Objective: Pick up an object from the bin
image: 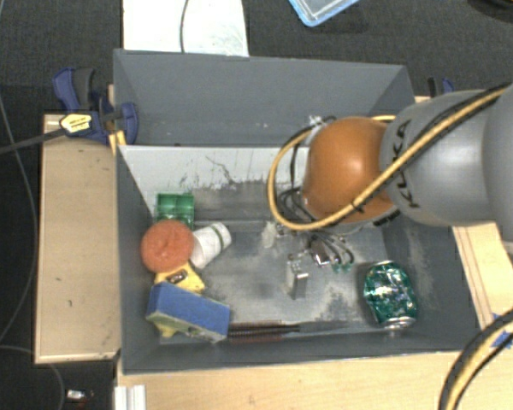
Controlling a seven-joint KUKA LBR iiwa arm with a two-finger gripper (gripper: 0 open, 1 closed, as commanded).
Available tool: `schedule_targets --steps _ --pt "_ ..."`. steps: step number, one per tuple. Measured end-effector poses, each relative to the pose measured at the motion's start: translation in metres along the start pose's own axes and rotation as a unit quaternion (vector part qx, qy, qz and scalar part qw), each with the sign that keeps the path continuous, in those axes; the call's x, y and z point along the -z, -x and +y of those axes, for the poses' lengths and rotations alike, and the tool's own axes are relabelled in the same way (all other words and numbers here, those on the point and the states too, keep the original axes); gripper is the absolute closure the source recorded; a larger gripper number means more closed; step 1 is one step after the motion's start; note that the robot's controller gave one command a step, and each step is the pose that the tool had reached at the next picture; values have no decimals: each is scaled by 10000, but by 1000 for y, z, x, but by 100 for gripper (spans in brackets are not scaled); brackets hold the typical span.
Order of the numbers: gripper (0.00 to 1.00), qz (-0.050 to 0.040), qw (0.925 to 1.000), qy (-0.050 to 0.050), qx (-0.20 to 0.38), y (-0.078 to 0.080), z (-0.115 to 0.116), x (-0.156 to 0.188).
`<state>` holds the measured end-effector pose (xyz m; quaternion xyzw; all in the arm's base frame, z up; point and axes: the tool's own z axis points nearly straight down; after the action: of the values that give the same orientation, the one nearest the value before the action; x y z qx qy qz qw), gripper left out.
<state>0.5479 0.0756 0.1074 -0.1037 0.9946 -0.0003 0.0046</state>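
Position: the gripper (301, 273) hangs above bare floor near the middle of the bin (265, 101). It has nothing under it and nothing in its grasp. Whether it stands apart or together cannot be made out from this side.

Nearest items, 2 in number:
1. A crumpled green can (387, 293), shiny, lying near the gripper toward the view's right, close to the front wall.
2. A small white bottle (209, 243), lying on its side toward the view's left, touching an orange ball (167, 244).

The rest form a heap along the left wall: a green block (174, 207), a yellow piece (178, 278) and a blue block (190, 312). A dark stick (265, 330) lies along the front wall.

Handling, as judged: the can lies apart from everything else and looks the easier pick. It should be light, thin-walled and already dented, so it will give under pressure, and its glossy skin may slip. A hold across the middle of its body looks safer than one at the ends. The bottle looks stiff and light but would roll, and the ball crowds it.

Pose: the arm (462, 169) enters from the view's right and bends down at the wrist. Its orange cover (346, 173) sits directly above the gripper, with a yellow cable (278, 186) looped beside it. The tool points roughly straight down.
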Motion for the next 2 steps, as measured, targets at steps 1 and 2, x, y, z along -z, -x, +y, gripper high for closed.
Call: schedule_targets --steps 1,2 --pt "0 -25 9961 7 878 -4 -37 2" --pt "0 -31 9980 16 -629 -3 -62 3"
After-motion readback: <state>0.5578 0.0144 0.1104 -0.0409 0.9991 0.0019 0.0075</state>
